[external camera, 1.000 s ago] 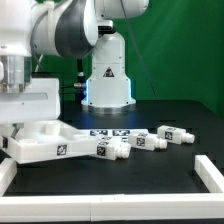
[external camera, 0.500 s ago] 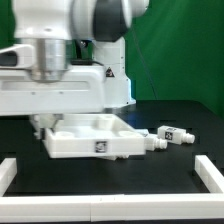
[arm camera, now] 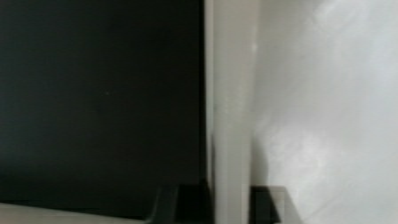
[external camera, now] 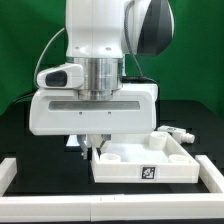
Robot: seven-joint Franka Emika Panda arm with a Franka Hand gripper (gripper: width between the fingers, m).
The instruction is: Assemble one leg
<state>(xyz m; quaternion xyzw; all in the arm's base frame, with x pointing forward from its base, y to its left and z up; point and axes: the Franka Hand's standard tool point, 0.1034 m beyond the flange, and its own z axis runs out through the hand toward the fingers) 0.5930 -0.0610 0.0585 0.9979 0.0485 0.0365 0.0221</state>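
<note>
Gripper [external camera: 94,147] clamped on tray's left rim, toward the front. Leg [external camera: 181,131] at tray's 2 o'clock. Move tray flat to the frame's front right corner; no tilt.

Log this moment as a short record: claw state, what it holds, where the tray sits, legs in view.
claw: shut on tray
tray: open side up, toward the exterior view's right
grip spot: tray's left wall in the exterior view, toward the front
leg: one partly seen behind the tray, not held
table: black
</note>
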